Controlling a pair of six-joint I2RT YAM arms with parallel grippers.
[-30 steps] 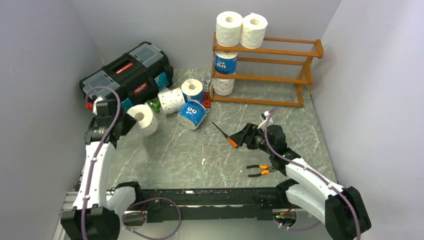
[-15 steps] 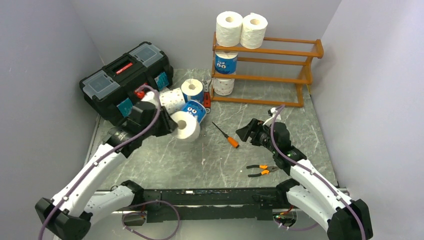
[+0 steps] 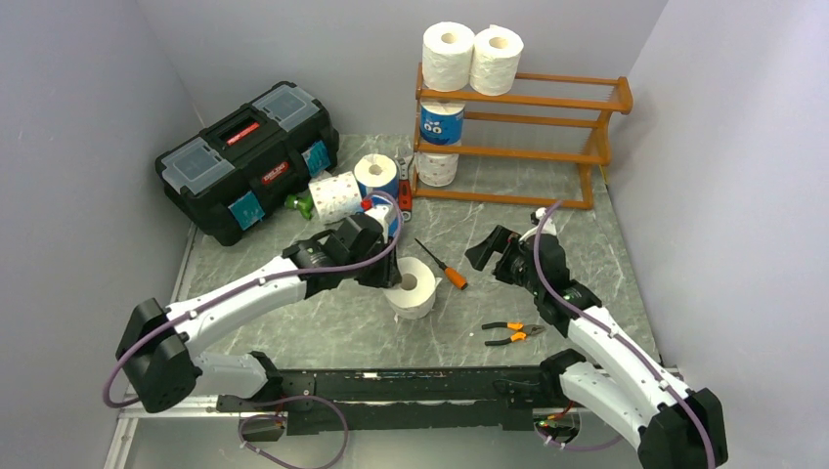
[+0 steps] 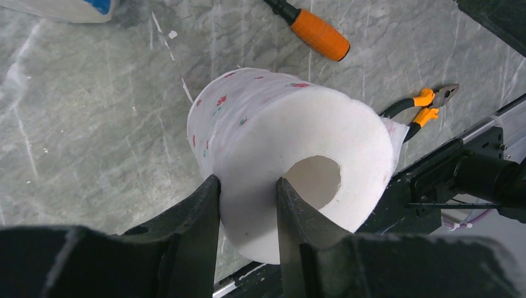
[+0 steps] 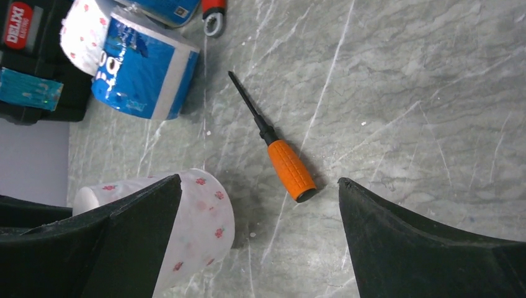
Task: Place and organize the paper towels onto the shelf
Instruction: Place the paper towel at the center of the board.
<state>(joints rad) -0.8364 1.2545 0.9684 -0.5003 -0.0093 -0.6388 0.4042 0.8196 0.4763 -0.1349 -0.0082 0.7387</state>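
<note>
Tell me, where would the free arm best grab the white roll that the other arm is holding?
Likely the white roll by its paper wall, on the side away from the left fingers: one finger down the hollow core, one outside. The core opens upward and that side is bare, so the open right fingers could come from above, from the right.

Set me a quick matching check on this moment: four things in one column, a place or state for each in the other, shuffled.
1. left tool
2. right tool
3. screwdriver
4. pair of white rolls

A. on top of the shelf
B. open, holding nothing
C. shut on a white roll
D. lying on the table, orange handle

Pairs: 1-C, 2-B, 3-D, 4-A
</note>
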